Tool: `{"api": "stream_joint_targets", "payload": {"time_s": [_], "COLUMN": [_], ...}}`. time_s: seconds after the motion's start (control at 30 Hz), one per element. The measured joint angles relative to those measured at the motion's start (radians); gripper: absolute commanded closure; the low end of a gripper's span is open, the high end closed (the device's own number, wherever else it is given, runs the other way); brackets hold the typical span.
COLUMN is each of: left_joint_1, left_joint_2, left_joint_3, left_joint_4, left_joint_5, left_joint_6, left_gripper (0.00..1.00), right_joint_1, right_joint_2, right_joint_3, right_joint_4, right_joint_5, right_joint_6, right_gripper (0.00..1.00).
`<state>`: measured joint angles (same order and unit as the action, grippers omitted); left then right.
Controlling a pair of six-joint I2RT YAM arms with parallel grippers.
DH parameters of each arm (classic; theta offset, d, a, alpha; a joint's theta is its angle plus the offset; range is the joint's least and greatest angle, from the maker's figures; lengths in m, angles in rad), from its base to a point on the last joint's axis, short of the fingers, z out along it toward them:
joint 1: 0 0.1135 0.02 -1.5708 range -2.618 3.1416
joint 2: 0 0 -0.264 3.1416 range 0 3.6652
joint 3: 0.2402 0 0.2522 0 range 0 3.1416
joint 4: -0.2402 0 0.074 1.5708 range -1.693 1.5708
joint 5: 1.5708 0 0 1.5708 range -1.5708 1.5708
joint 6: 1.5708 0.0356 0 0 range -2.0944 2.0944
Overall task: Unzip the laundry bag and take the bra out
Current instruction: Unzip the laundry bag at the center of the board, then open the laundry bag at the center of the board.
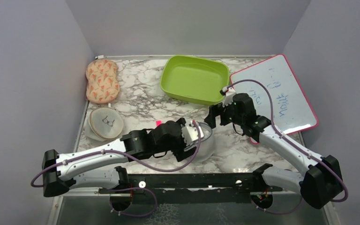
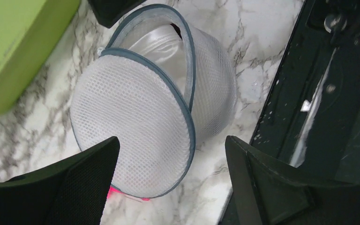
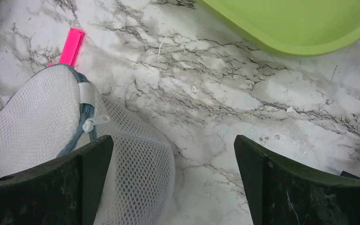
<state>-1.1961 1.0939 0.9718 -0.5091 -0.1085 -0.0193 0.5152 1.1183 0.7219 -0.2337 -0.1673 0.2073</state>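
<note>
1. Laundry bag [image 1: 205, 139], a round dome of white mesh with a dark zip rim [image 2: 187, 89], is lying near the front middle of the marble table [image 1: 140, 96], which is spreading across a grey-walled booth.
2. A whiteboard [image 1: 276, 93] with faint writing is sitting at the far right. A lime green tray [image 1: 194, 77] is resting beside it at the back.
3. The left gripper [image 2: 171, 154] is hovering directly over the bag. Its jaws are spread wide and gripping nothing, with one finger falling on each side of the dome in the left wrist view.
4. The right gripper [image 3: 171, 154] is hanging just beside the bag's far right side, jaws equally wide and empty. From its wrist camera the bag is lying off toward the left finger, with bare marble between the fingers.
5. A peach patterned pad [image 1: 102, 80] and a beige mesh case [image 1: 106, 123] with a bra icon are lying along the left edge, well apart from both grippers.
6. The rim is gaping on the side turned away from the left wrist camera. Pale glossy fabric [image 2: 157, 40] is showing inside, probably the bra.
7. A small white zip pull [image 3: 93, 123] is hanging on the side facing the right gripper. That arm therefore looks better placed to work the zip, while the left, being nearer, steadies the dome.
8. A pink tab [image 3: 71, 46] is lying on the marble, touching the bag's edge.
</note>
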Motion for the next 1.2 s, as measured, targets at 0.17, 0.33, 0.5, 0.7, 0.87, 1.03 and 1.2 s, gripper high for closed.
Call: {"api": "stream_joint_targets", "payload": {"time_s": [0.17,0.33,0.5,0.7,0.87,1.03,1.2], "left_joint_1": [-0.038,-0.051,-0.051,-0.051,-0.051,-0.051,-0.051], "left_joint_2": [-0.122,-0.082,-0.064,-0.073,-0.102,-0.105,-0.085], "left_joint_3": [-0.178,-0.232,-0.288,-0.318,-0.31,-0.264,-0.189], "left_joint_4": [0.111,0.139,0.226,0.279,0.295,0.29,0.282], "left_joint_5": [0.08,0.112,0.07,-0.004,-0.037,-0.039,-0.063], "left_joint_6": [0.3,0.514,0.599,0.622,0.603,0.549,0.469], "left_gripper": [0.03,0.1,0.36,0.55,0.71,0.98,1.0], "right_joint_1": [0.0,0.0,0.0,0.0,0.0,0.0,0.0], "right_joint_2": [-0.007,-0.043,-0.101,-0.112,-0.125,-0.137,-0.137], "right_joint_3": [0.003,0.014,0.014,0.014,0.014,0.014,0.03], "right_joint_4": [-0.007,-0.033,-0.049,-0.06,-0.068,-0.088,-0.119], "right_joint_5": [0.002,0.012,0.02,0.02,0.02,0.019,0.014], "right_joint_6": [-0.002,-0.002,-0.001,-0.001,-0.002,-0.002,-0.001], "right_gripper": [0.0,0.0,0.0,0.0,0.0,0.0,0.0]}}
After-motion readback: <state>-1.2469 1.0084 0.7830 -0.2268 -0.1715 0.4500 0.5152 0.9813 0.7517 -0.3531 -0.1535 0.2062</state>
